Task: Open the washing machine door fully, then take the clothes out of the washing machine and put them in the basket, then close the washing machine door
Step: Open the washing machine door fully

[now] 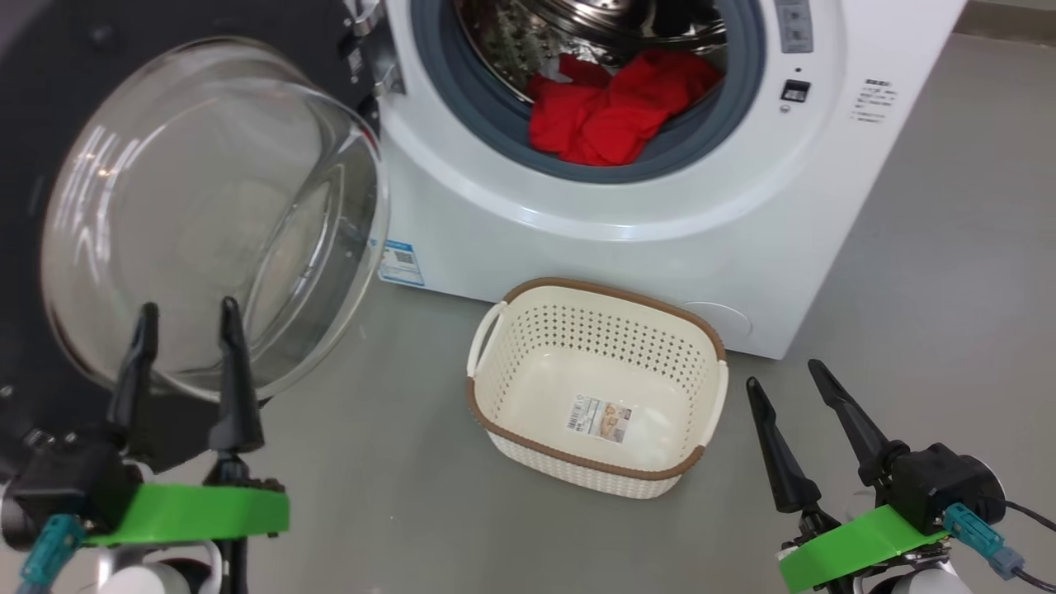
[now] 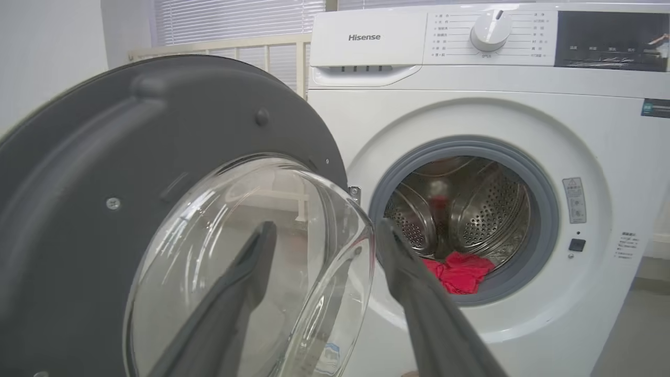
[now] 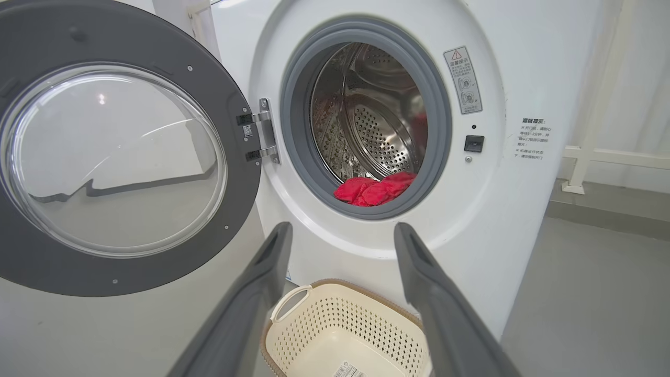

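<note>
While the left gripper (image 1: 189, 307) and right gripper (image 1: 782, 372) gaped empty, the clothes (image 1: 615, 107) looked soft and light, best pinched at the bunched front.

Grey floor (image 1: 949, 247), cream railing (image 2: 220, 46) (window blinds (image 2: 235, 18) behind it).

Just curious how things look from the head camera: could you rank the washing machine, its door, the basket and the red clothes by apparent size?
1. Boxy white washing machine and its round dark door with the clear glass bowl: about equal, both cropped, the door nearer, so unranked.
2. Cream perforated plastic basket.
3. Bright red fabric clothes.
</note>
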